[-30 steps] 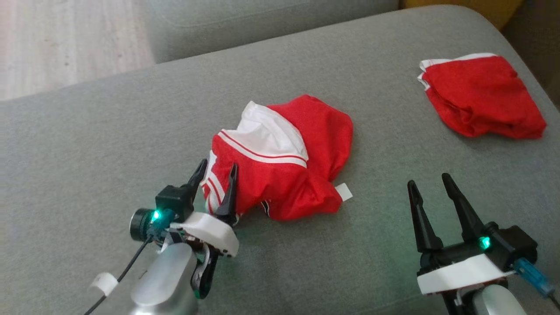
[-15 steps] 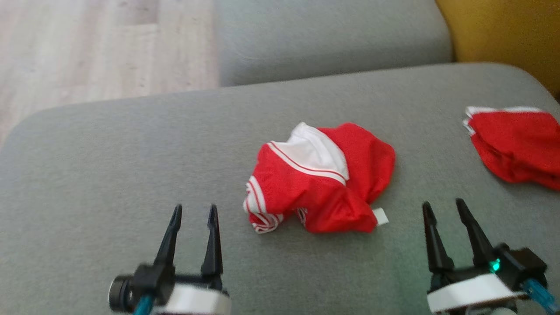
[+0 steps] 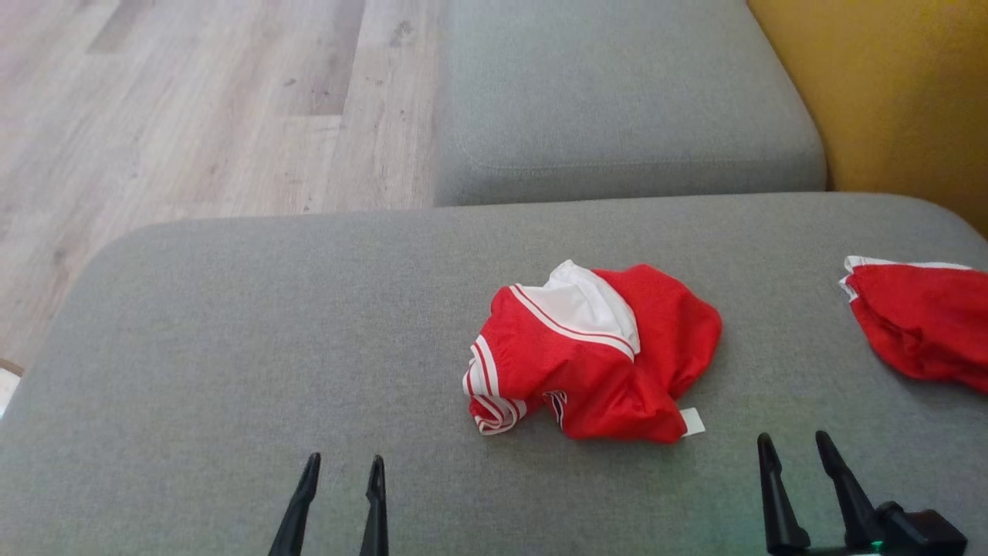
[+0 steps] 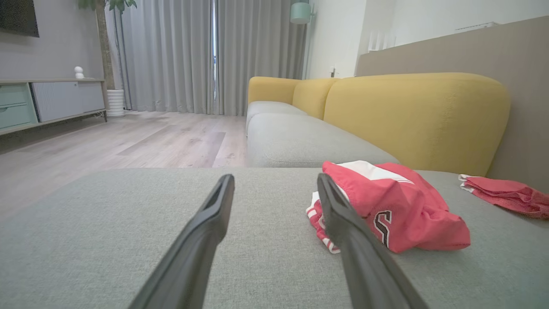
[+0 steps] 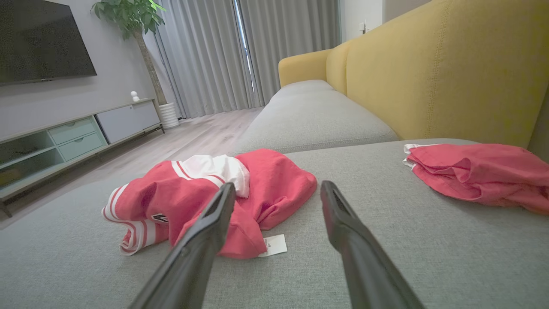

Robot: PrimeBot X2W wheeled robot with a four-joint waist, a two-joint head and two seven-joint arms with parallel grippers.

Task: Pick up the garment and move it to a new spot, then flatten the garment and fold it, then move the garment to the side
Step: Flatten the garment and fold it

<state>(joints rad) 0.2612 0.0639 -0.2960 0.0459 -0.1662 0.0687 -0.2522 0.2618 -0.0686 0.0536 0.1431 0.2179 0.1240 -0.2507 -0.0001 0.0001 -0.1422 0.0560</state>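
A crumpled red garment [image 3: 594, 355] with white trim and a small white tag lies in a heap on the grey sofa cushion [image 3: 231, 347]; it also appears as the garment [image 4: 394, 210] and the garment [image 5: 206, 197] in the wrist views. My left gripper [image 3: 343, 462] stands open at the bottom edge, well to the garment's left and apart from it, fingers [image 4: 214, 214] empty. My right gripper [image 3: 795, 442] is open too, at the lower right, just short of the garment's tag, holding nothing.
A second red cloth [image 3: 918, 332] lies bunched at the cushion's right edge. Beyond sits another grey seat cushion [image 3: 617, 100] with a yellow backrest [image 3: 888, 93] on the right. Wooden floor [image 3: 154, 116] runs along the left.
The camera has tilted up and back. My left gripper has drawn away from the garment's left edge, where its fingers stood a second ago, down to the view's bottom edge. The garment lies as before.
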